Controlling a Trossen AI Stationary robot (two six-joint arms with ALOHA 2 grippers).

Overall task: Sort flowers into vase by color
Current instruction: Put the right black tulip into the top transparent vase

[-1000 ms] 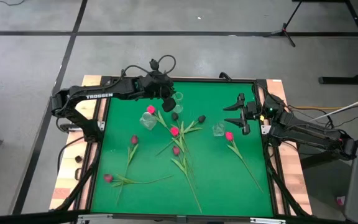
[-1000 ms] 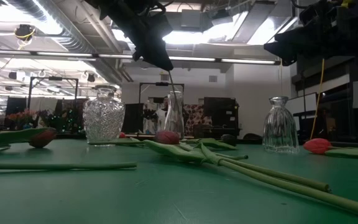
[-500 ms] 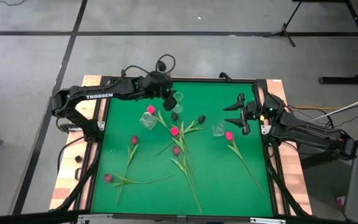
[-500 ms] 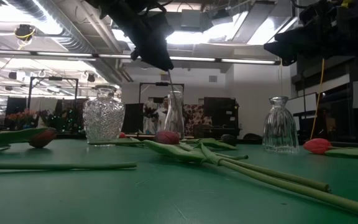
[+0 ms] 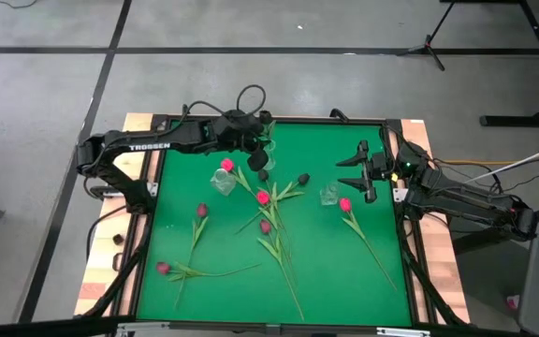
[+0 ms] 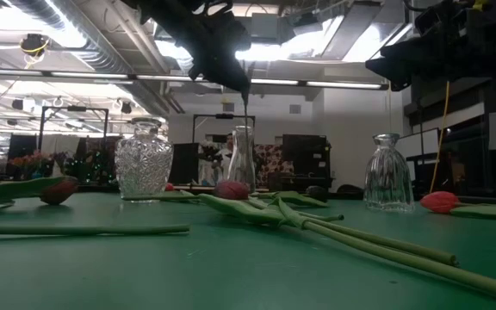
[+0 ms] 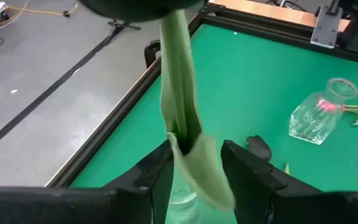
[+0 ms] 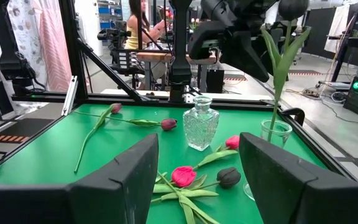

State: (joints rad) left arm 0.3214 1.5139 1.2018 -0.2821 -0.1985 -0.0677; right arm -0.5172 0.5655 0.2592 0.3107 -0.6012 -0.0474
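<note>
Dark tulip (image 8: 293, 7) stands stem-down in the slim glass vase (image 8: 275, 132) near the desk's far edge, left gripper (image 7: 194, 158) jaws loosened around its stem. Right gripper (image 8: 197, 168) waits wide. Remaining flowers (image 5: 263, 197) lie unsorted.

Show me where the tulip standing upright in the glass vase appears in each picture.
High view: tulip at the green mat's far edge, left of middle.
Low view: thin stem, centre.
Left wrist view: green stem filling the middle.
Right wrist view: right side, dark head on top.
Shared landmark: its slim glass vase.
</note>
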